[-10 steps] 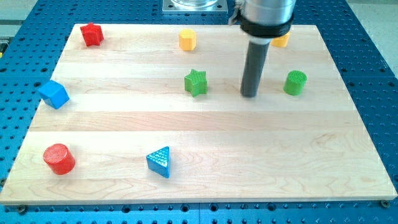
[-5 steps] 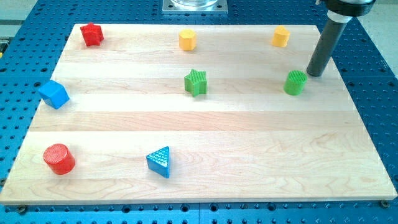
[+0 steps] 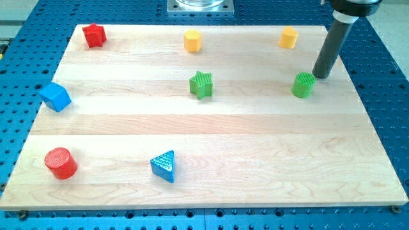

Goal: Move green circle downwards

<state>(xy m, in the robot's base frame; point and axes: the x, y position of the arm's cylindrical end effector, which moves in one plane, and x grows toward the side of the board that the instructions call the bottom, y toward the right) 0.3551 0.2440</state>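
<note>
Camera view is showing my tip, a bare rod gripping nothing, sitting just beside the green circle at its upper right. For a clean downward push, I judge it is needing to centre directly above the circle first.

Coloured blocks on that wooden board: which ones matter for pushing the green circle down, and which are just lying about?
In the job:
green circle
my tip, just up-right of it

Lying about:
green star
two yellow blocks
red star
red cylinder
blue cube
blue triangle
</note>
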